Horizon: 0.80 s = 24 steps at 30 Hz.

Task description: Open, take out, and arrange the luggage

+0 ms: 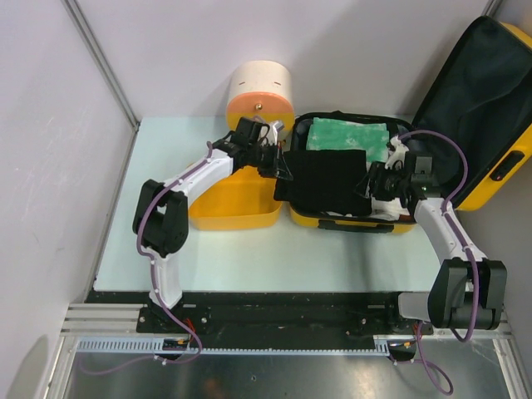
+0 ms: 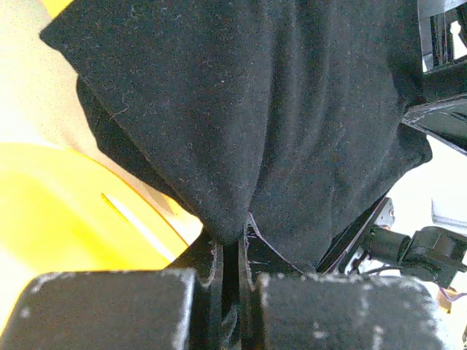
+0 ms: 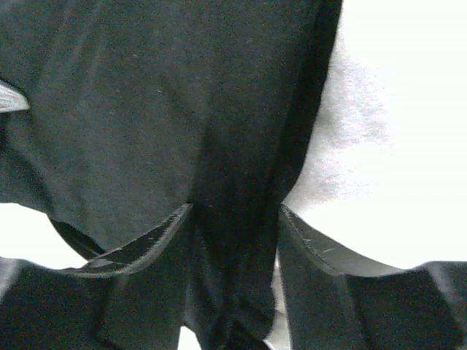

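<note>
Black cloth in tight left jaws

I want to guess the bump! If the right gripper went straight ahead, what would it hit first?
The black cloth. It lies right between the right gripper's open fingers, so the gripper would press into that first. What sits behind the cloth is hidden.

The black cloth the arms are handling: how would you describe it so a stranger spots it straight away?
Find the open yellow suitcase on the right of the table. Draped over its front-left part lies the black cloth, its left edge pinched in the left gripper. It is plain black, unlike the green patterned cloth behind it.
</note>
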{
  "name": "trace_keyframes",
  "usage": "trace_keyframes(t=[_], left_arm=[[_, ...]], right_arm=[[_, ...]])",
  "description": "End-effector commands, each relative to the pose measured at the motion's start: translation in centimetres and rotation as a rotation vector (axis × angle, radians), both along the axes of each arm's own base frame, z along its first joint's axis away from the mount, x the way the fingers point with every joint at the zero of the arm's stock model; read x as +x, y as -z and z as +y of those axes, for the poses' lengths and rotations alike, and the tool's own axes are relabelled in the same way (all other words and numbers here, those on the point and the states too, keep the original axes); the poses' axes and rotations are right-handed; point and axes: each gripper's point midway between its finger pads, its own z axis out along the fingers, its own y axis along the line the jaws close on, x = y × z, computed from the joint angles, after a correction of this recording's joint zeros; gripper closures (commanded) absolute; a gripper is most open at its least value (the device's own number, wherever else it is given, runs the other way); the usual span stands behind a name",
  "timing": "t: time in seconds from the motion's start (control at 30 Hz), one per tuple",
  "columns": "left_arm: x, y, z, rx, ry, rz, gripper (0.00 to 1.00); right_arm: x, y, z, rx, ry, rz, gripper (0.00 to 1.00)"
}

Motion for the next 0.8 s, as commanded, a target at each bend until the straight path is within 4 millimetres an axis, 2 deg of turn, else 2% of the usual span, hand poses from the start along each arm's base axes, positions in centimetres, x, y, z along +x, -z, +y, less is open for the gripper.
trace_keyframes(t=[0.0,0.03,0.07,0.13,0.17,0.2,0.23,0.3,0.37,0.4,0.47,0.5,0.57,0.6,0.67,0.7,0.73,0.77], left_arm=[[0.5,-2.3,0.4,0.005,0.009,-0.086,1.00],[0.5,-2.8,0.5,0.006,0.012,-0.105,1.00],[0.6,-3.2,0.6,0.007,0.010,-0.118,1.00],[0.8,-3.7,0.8,0.018,0.008,-0.152,1.00],[0.8,-4.2,1.0,0.020,0.007,-0.166,1.00],[0.7,-4.5,1.0,0.019,0.013,-0.179,1.00],[0.8,-4.7,1.2,0.025,0.014,-0.195,1.00],[0.6,-5.9,1.5,0.027,0.017,-0.231,1.00],[0.8,-6.8,2.1,0.049,0.017,-0.281,1.00],[0.5,-8.0,2.4,0.050,0.018,-0.318,1.00],[0.6,-9.0,3.5,0.086,0.015,-0.384,1.00],[0.5,-10.2,4.5,0.096,0.009,-0.431,1.00],[0.4,-10.9,6.0,0.096,-0.015,-0.433,1.00],[0.6,-11.3,7.8,0.085,-0.054,-0.418,1.00],[0.3,-11.4,9.5,0.065,-0.066,-0.391,1.00],[0.7,-10.8,11.4,0.080,-0.096,-0.377,1.00],[0.4,-11.4,12.6,0.086,-0.113,-0.394,1.00],[0.4,-11.2,13.6,0.099,-0.130,-0.395,1.00]], right_arm=[[1.1,-3.7,1.4,0.096,-0.032,-0.083,0.56],[1.1,-4.1,1.5,0.101,-0.034,-0.093,0.60],[1.0,-4.5,1.7,0.103,-0.042,-0.104,0.70],[0.9,-5.4,1.8,0.094,-0.043,-0.138,0.83],[0.8,-5.7,1.9,0.091,-0.047,-0.148,0.96],[0.8,-6.3,2.1,0.087,-0.054,-0.169,1.00],[0.9,-6.5,1.9,0.081,-0.040,-0.177,1.00],[0.8,-7.5,3.5,0.085,-0.073,-0.204,1.00],[0.9,-8.7,4.1,0.078,-0.071,-0.240,1.00],[0.9,-9.7,5.1,0.083,-0.090,-0.271,1.00],[1.0,-10.9,6.0,0.069,-0.092,-0.312,1.00],[1.2,-11.4,6.6,0.066,-0.100,-0.336,1.00],[1.0,-12.1,8.6,0.063,-0.135,-0.370,1.00],[1.2,-12.7,9.4,0.068,-0.146,-0.399,1.00],[1.1,-12.9,11.4,0.073,-0.173,-0.416,1.00],[1.3,-13.2,12.1,0.077,-0.183,-0.434,1.00],[1.7,-13.4,12.6,0.072,-0.176,-0.447,1.00],[1.6,-12.9,14.1,0.077,-0.205,-0.438,1.00]])
